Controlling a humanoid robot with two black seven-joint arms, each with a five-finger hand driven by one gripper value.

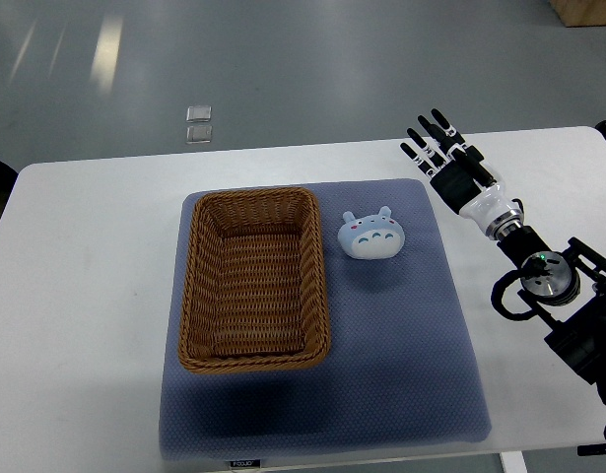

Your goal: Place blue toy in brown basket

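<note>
Small pale-blue plush toy [370, 235]: lay on blue-grey mat [401, 335], just beside woven brown wicker basket [190, 286], not yet inside. Right hand [442, 146]: fingers spread, empty, apart from toy, presumably awaiting reach.

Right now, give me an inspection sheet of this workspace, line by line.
Surface: white table with a blue-grey mat on it.
Job's things: brown basket on the mat, empty; blue toy on the mat just right of the basket, outside it.
Clutter: nothing seen.
Hands: right hand over the table's far right, fingers spread, holding nothing; left hand not in view.
Cables: black cable looped at the right forearm.
Surroundings: grey floor with two small clear squares.
</note>
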